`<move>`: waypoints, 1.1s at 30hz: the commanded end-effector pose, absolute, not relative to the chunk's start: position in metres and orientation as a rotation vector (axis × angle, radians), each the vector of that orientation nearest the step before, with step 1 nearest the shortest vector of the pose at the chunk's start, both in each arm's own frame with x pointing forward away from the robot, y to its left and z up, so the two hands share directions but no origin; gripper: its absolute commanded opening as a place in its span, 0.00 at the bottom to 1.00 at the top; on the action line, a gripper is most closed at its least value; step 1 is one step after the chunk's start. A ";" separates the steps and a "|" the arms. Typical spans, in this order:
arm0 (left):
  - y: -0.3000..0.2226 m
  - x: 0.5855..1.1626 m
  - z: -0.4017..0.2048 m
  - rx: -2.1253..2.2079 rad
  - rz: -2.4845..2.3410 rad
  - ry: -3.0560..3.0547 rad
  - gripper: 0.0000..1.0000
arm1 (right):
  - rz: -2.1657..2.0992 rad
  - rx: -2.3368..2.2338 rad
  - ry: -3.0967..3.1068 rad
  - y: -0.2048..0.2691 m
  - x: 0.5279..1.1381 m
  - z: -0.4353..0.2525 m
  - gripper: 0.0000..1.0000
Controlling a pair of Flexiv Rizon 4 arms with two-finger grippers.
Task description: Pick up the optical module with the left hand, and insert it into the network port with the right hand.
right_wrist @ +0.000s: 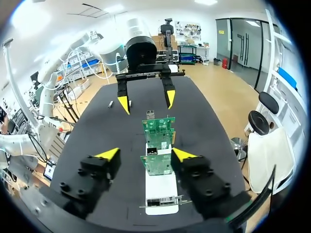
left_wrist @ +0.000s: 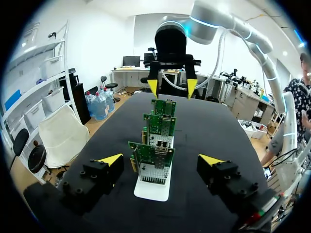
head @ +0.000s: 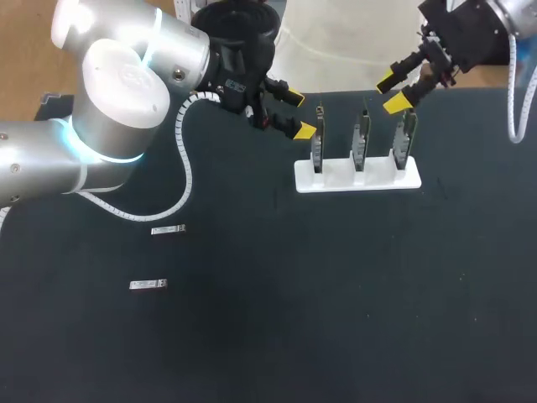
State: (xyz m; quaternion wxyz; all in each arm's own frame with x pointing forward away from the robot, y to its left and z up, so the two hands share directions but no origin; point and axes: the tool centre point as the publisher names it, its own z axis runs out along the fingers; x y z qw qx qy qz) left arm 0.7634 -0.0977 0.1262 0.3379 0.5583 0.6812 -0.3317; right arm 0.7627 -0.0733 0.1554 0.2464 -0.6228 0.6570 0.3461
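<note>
Two small silver optical modules (head: pixel 168 229) (head: pixel 148 285) lie flat on the black table at the left, away from both grippers. A white rack (head: pixel 336 178) holds three upright green network cards (head: pixel 359 143) in a row. My left gripper (head: pixel 299 113) hovers open just left of the leftmost card (head: pixel 317 144), holding nothing. My right gripper (head: pixel 392 92) hangs open above and just left of the rightmost card (head: pixel 405 138), also holding nothing. In the left wrist view the cards (left_wrist: pixel 151 160) line up ahead of my left gripper (left_wrist: pixel 161 159); the right gripper (left_wrist: pixel 172 87) faces it from the row's far end.
In the right wrist view the rack (right_wrist: pixel 160 187) sits under and ahead of my right gripper (right_wrist: pixel 145 154), with the left gripper (right_wrist: pixel 146 102) beyond it. A white cable (head: pixel 186 159) from the left arm loops over the table. The table's front and right parts are bare black mat.
</note>
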 end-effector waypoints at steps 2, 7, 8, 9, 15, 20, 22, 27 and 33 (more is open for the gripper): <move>-0.099 0.765 0.127 1.459 -0.863 1.780 1.00 | 0.939 -1.697 1.792 -0.073 0.761 0.155 1.00; -0.097 0.764 0.129 1.450 -0.838 1.785 1.00 | 0.939 -1.697 1.792 -0.073 0.761 0.155 1.00; -0.094 0.764 0.133 1.448 -0.827 1.789 1.00 | 0.939 -1.697 1.792 -0.073 0.761 0.155 1.00; -0.091 0.763 0.138 1.439 -0.805 1.785 1.00 | 0.939 -1.697 1.792 -0.073 0.761 0.155 1.00; -0.070 0.757 0.164 1.449 -0.706 1.788 1.00 | 0.939 -1.697 1.792 -0.073 0.761 0.155 1.00; -0.044 0.743 0.176 1.513 -0.599 1.835 1.00 | 0.939 -1.697 1.792 -0.073 0.761 0.155 1.00; -0.030 0.736 0.179 1.530 -0.569 1.866 1.00 | 0.939 -1.697 1.792 -0.073 0.761 0.155 1.00; 0.008 0.718 0.179 1.566 -0.478 1.970 1.00 | 0.939 -1.697 1.792 -0.073 0.761 0.155 1.00; 0.054 0.697 0.168 1.545 -0.375 2.150 1.00 | 0.939 -1.697 1.792 -0.073 0.761 0.155 1.00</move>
